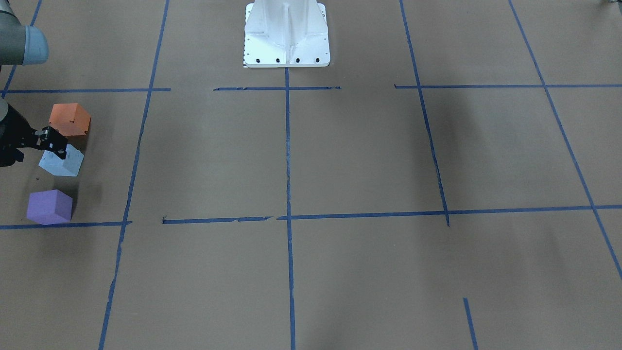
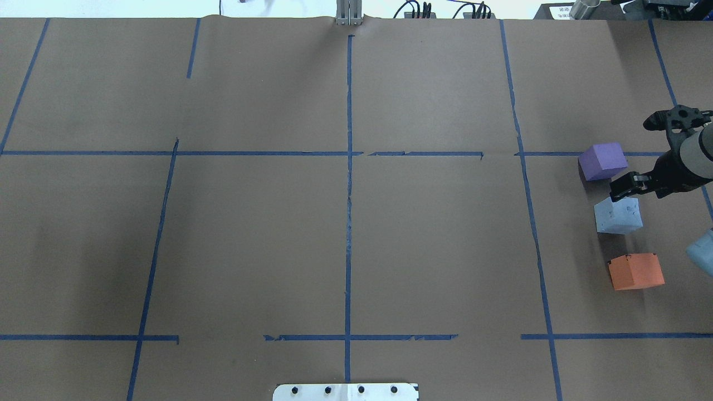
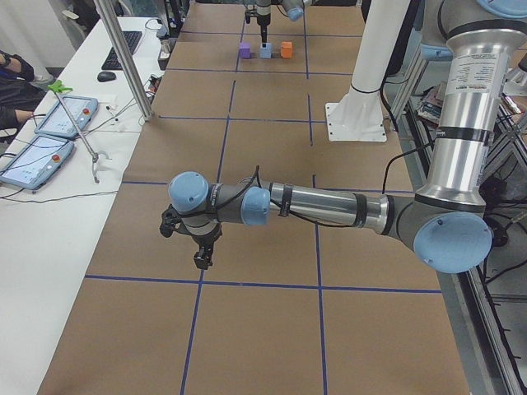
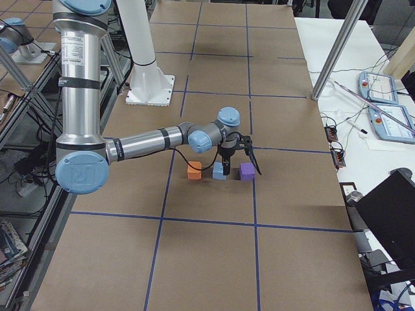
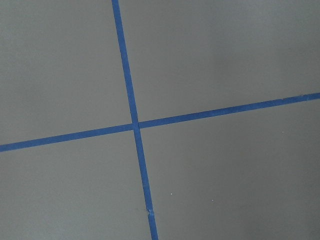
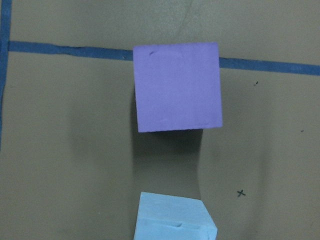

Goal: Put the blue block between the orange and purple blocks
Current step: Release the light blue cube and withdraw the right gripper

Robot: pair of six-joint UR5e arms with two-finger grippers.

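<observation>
Nearest your left-side camera hangs the left gripper (image 3: pixel 201 260), above the brown paper (image 3: pixel 263 148) and close to a blue tape line (image 3: pixel 263 285). You cannot tell from there whether its fingers are apart or together, and its wrist camera gives you only a tape crossing (image 5: pixel 135 125). Moving right in the overhead view, the white base plate (image 2: pixel 345 392) sits bottom centre. At far right you get three blocks in a row, none touching: purple block (image 2: pixel 602 160), blue block (image 2: pixel 618 214), orange block (image 2: pixel 636 270). The blue block rests flat on the paper, between the other two. Over the purple-blue end hovers the right gripper (image 2: pixel 630 158), spread wide apart and holding nothing. One finger (image 2: pixel 624 186) is over the blue block's far edge; you cannot tell if it is touching or just above.
</observation>
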